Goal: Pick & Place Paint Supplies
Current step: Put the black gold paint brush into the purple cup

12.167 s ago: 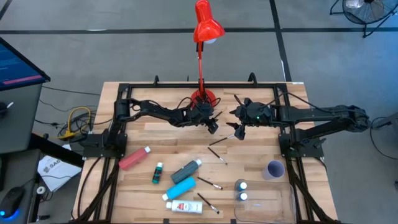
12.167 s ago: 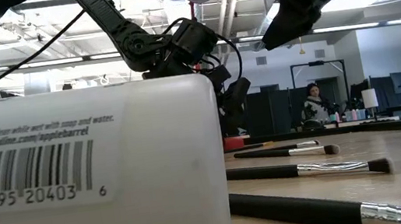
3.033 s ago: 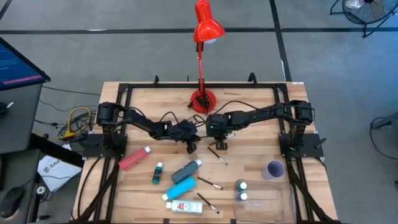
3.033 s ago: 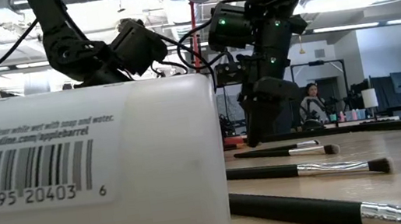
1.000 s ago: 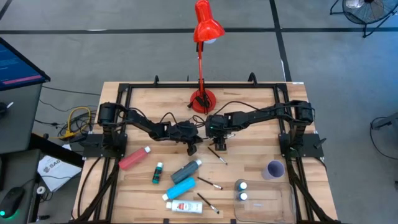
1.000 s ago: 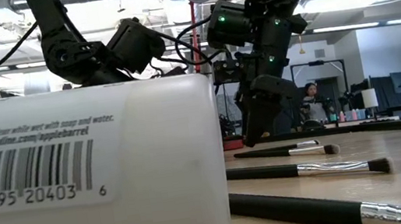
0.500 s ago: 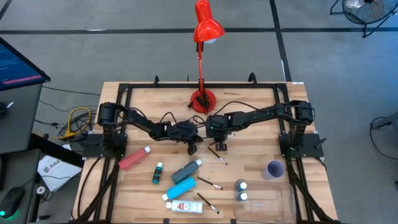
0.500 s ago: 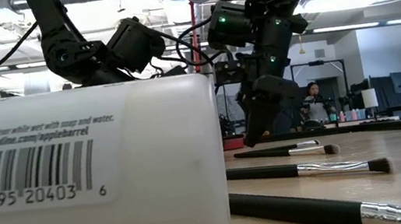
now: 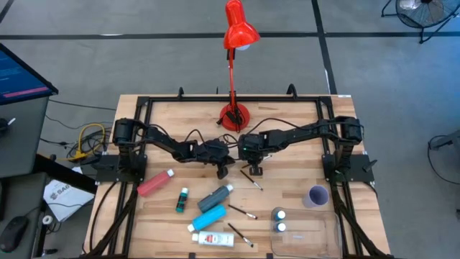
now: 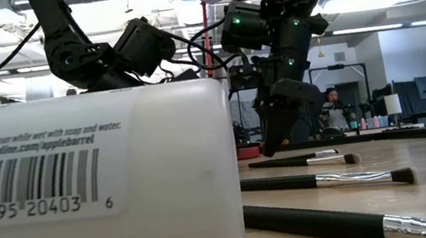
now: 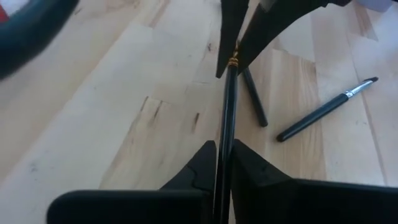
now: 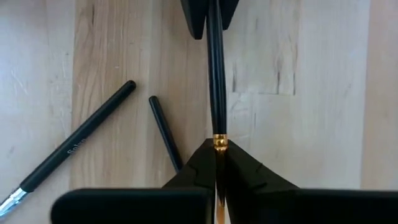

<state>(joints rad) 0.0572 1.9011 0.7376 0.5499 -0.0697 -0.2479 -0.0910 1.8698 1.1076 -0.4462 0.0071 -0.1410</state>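
Paintbrush [image 12: 216, 93] hung just in front of the red lamp base [image 9: 233, 115], clenched at one end by the left pincer [image 11: 222, 163] and at the other by the right pincer [image 12: 216, 163]. Two more brushes [image 12: 163, 132] lay on the wooden surface [image 9: 165, 144] beneath it. Farther from the lamp sat a pink tube [image 9: 154, 183], a blue tube [image 9: 209, 217] and a lilac cup [image 9: 317, 196].

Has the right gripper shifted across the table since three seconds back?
No. The right gripper sits at the same spot just front-right of the red desk lamp's round base.
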